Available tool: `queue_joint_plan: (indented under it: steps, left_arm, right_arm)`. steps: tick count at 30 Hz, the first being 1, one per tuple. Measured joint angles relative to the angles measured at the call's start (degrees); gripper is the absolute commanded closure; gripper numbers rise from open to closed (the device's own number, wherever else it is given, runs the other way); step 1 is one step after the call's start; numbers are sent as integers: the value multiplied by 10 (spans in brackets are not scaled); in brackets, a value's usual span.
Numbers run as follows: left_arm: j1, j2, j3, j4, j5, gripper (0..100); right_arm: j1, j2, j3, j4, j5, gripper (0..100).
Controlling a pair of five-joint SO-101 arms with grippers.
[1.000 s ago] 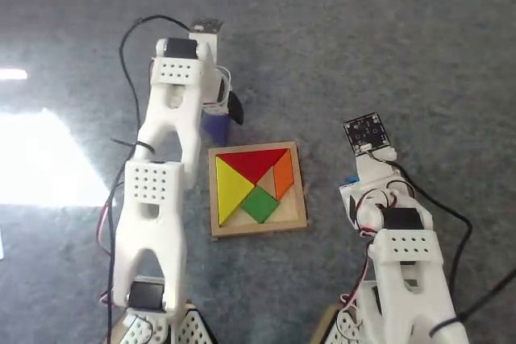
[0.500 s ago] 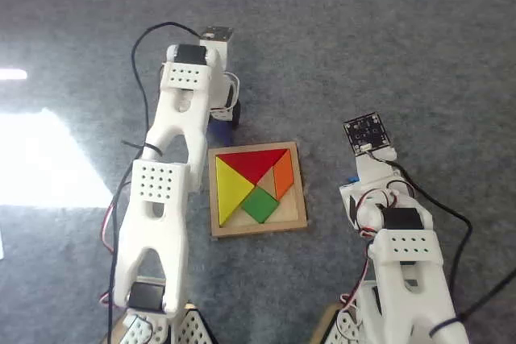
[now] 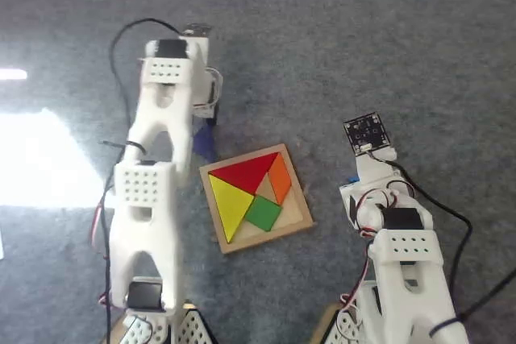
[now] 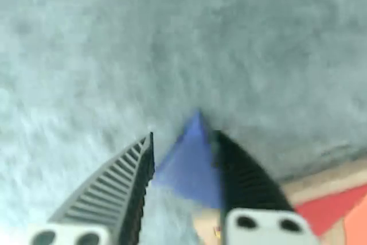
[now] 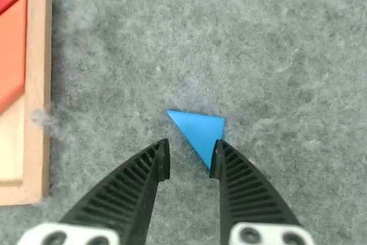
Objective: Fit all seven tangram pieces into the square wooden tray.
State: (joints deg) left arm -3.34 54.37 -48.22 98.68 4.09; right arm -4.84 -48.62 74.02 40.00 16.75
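The square wooden tray (image 3: 295, 225) lies askew in mid-table and holds a red triangle (image 3: 242, 173), a yellow triangle (image 3: 227, 205), a green square (image 3: 264, 213) and an orange piece (image 3: 280, 176). My left gripper (image 3: 205, 124) is at the tray's far-left corner, part open around a dark blue triangle (image 4: 189, 162) that rests on the mat. Its wrist view shows the gripper (image 4: 182, 139) with the tray corner (image 4: 321, 179) close by. My right gripper (image 5: 191, 144) is open and low over the mat, with a light blue triangle (image 5: 198, 129) partly between its fingertips. The tray's edge (image 5: 40, 84) lies off to one side.
Grey felt mat (image 3: 387, 62) covers the table, with free room at the back and the right. Bare wood shows inside the tray (image 3: 267, 189) between the pieces. The right arm's body (image 3: 403, 255) stands at the front right, and the left arm's links (image 3: 145, 199) run along the tray's left side.
The tray has been turned counter-clockwise and nudged. The left arm swung left, and its gripper with the dark blue triangle now sits nearer the tray's corner. The right arm kept still.
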Motion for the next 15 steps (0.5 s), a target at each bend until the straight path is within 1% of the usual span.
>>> queue_joint_plan:
  steps: [5, 7, 11, 15]
  left_arm:
    - [11, -155, 212, 0, -25, 749]
    - [7, -188, 261, -6, -25, 749]
    - [-4, -191, 275, -23, -24, 750]
    - [-16, -145, 275, -52, -21, 750]
  right_arm:
    - [-1, 0, 0, 0, 0, 863]
    - [0, 0, 0, 0, 0, 864]
    - [0, 0, 0, 0, 0, 864]
    - [0, 0, 0, 0, 0, 864]
